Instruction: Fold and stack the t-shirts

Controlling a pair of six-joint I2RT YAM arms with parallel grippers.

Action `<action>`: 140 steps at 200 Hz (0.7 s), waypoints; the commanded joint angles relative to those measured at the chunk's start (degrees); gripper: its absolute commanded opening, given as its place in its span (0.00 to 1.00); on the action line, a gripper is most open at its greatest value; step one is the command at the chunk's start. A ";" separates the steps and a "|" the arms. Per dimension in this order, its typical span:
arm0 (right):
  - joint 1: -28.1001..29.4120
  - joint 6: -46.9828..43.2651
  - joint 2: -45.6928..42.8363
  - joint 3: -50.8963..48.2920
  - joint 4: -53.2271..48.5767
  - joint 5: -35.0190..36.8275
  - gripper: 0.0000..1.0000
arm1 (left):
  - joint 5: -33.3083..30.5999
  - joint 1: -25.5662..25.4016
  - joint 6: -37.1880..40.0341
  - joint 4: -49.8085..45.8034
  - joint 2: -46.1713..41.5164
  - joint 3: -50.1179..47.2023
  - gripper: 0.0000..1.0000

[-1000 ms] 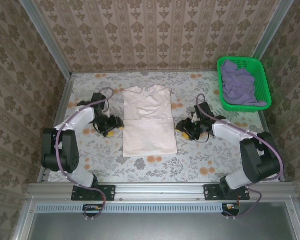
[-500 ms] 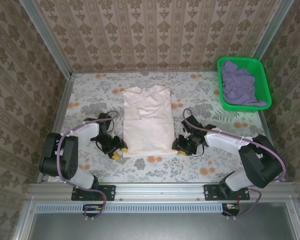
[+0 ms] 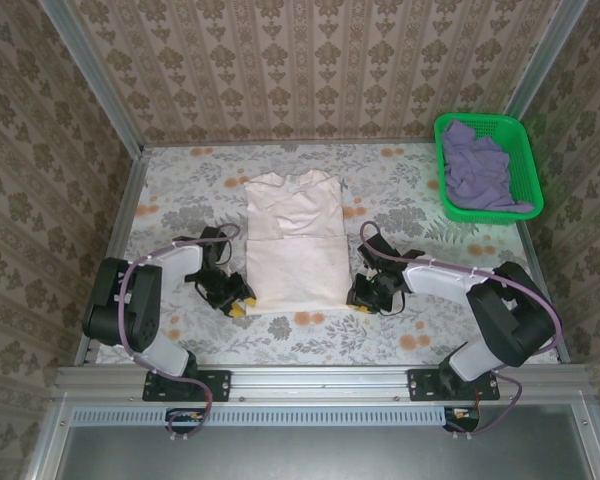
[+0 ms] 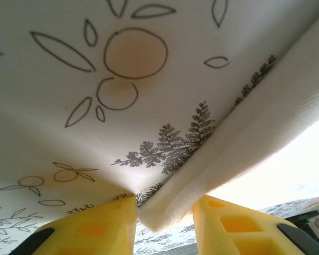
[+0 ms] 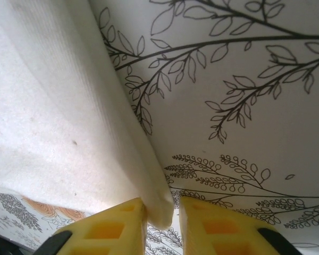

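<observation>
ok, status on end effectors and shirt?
Left end effector and right end effector closing, straddling near corners of folded cream-white cloth t-shirt. Lavender t-shirt in green mesh basket. No obstruction.

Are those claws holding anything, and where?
The left gripper and right gripper each straddle a near corner of the cream t-shirt; grip cannot be told.

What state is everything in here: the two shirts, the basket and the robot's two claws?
Cream-white t-shirt: flat on the table, folded into a long strip.
Lavender t-shirt: crumpled, unfolded.
Green basket: upright, holding that crumpled shirt.
Left gripper: fingers straddle the cream shirt's near-left corner; grip unclear.
Right gripper: fingers straddle its near-right corner; grip unclear.
</observation>
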 commanded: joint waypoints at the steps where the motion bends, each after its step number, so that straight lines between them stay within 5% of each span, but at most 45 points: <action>1: 0.27 -0.28 1.21 1.24 -2.22 1.71 0.20 | -0.34 -1.26 0.21 -0.23 2.63 0.90 0.30; 43: 0.27 -1.51 1.34 2.98 -4.47 2.93 0.03 | -2.52 -1.86 1.64 -2.00 4.48 3.77 0.00; 140: 1.61 -1.54 -6.95 -2.71 -7.16 0.90 0.00 | -6.31 -6.73 6.73 -12.40 -0.75 3.83 0.00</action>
